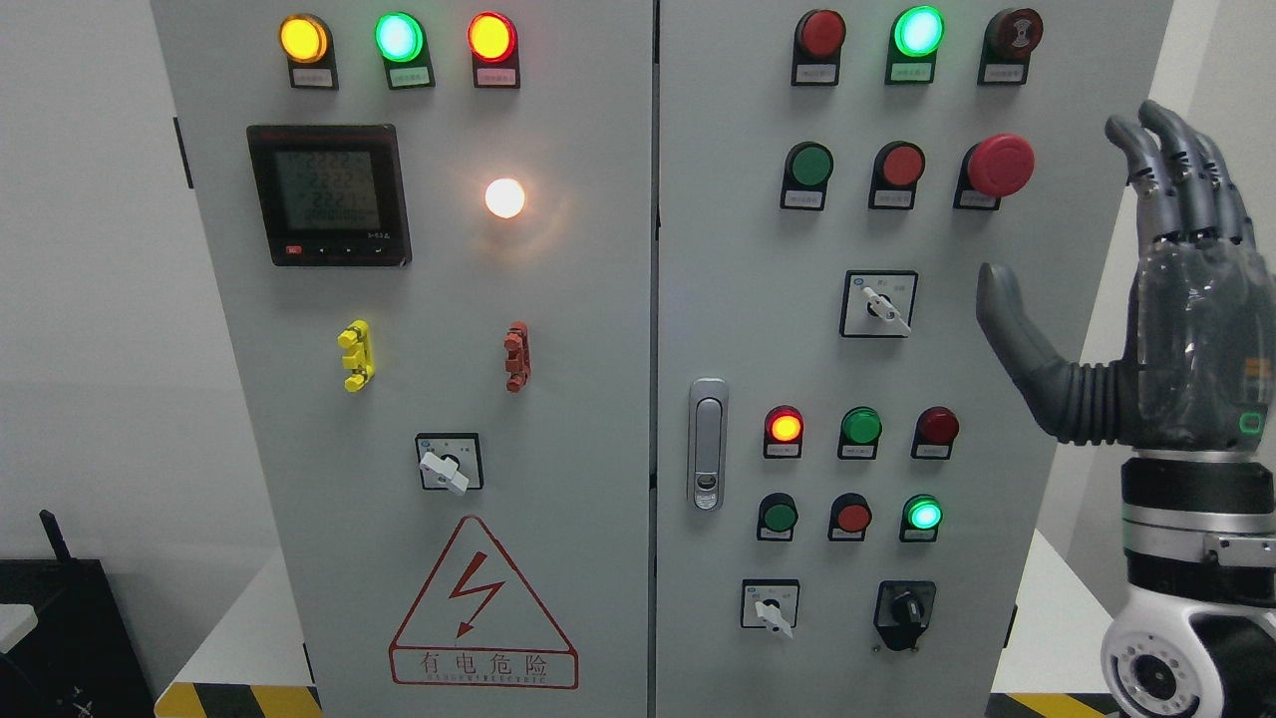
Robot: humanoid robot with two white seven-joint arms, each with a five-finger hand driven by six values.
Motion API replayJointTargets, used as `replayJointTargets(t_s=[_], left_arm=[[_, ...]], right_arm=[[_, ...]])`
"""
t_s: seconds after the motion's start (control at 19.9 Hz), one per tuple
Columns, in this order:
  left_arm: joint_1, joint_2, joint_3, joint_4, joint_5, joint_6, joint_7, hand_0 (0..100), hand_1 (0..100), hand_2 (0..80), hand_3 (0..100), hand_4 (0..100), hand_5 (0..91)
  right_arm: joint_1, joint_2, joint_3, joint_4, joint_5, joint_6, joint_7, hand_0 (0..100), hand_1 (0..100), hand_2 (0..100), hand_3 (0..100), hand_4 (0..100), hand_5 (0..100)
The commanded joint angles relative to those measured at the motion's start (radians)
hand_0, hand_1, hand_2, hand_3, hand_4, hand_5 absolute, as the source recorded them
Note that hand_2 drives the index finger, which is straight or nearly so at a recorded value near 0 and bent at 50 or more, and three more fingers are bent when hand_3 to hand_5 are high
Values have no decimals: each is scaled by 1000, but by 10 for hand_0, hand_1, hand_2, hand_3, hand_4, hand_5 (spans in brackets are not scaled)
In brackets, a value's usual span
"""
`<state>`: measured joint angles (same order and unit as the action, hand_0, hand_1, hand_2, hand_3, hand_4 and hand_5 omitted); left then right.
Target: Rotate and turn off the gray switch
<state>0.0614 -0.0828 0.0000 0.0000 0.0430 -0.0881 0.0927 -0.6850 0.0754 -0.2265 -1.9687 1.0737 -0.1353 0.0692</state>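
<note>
Right hand (1146, 299) spread beside gray switch (884, 307), lever pointing lower-right.

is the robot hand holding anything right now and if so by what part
Nothing is held. The right hand is raised with its fingers spread, off to the right of the gray switch and not touching the panel.
</note>
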Motion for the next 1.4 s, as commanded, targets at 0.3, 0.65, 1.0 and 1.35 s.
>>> replayJointTargets(t_s=[0.3,0.65,1.0,1.35], left_arm=[[0,0,-2,14,0,1,1,120,389,0,0,0,0],[0,0,-2,14,0,1,1,120,389,0,0,0,0],[0,0,-2,14,0,1,1,120,389,0,0,0,0],[0,0,-2,14,0,1,1,120,389,0,0,0,0]], right_arm=[[-1,1,-4,-1,0,-1,3,307,309,0,0,0,0],[4,6,7,1,-6,-1,-5,309,315,0,12,0,0],[44,21,44,1,-55,-6,-25,275,371,63,553,498,535],[74,52,72,1,-70,3,-45,301,356,247,644,706,899]])
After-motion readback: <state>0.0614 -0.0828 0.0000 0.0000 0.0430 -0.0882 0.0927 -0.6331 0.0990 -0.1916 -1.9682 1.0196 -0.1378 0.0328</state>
